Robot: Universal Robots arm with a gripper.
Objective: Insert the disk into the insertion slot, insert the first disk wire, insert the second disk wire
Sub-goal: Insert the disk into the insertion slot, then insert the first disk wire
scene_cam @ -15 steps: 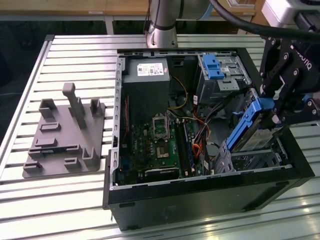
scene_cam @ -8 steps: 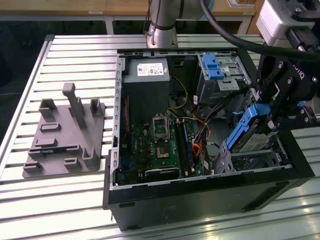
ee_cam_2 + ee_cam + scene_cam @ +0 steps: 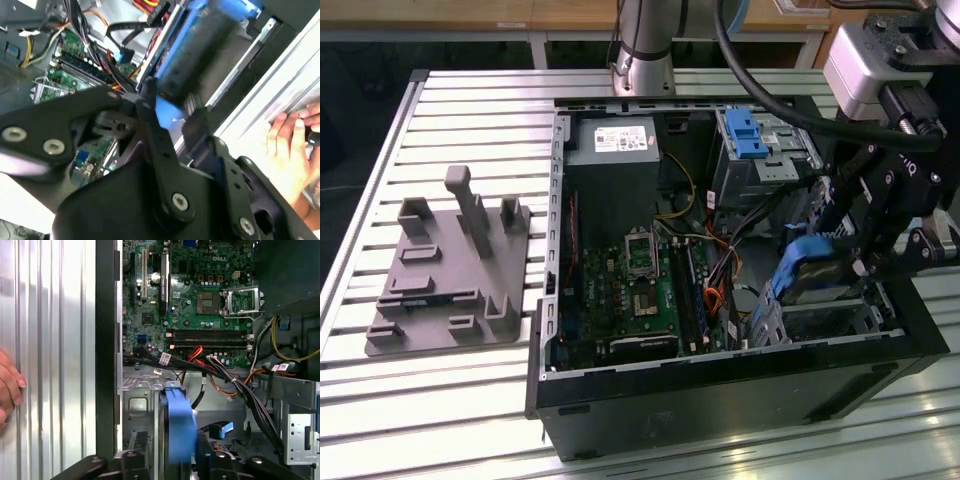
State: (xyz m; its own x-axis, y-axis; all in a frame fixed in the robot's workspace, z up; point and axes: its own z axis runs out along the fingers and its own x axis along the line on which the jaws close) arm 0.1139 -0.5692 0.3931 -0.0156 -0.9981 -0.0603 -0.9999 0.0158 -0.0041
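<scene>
We've got the open computer case (image 3: 720, 375) lying flat on the slatted table (image 3: 450, 110), side panel off, so the arm can come at its insides from above. The insertion slot (image 3: 820, 322) sits in the corner nearest the exterior view's right, and all the work is there. The gripper (image 3: 167, 112) hangs right over it, jaws part open, having just let go of the blue carrier at one end of the disk (image 3: 808, 272). That grip left the far end free to lead. The disk is tilted steeply, its lower end at the cage's mouth, not lying flat inside. We reckon that angle is for feeding it in edge first. The cables (image 3: 235, 385) drape from the motherboard (image 3: 640, 290) just beside the cage, off the opening. A person's hand (image 3: 290, 145) rests on the table outside the case wall, well out of the gripper's way.
</scene>
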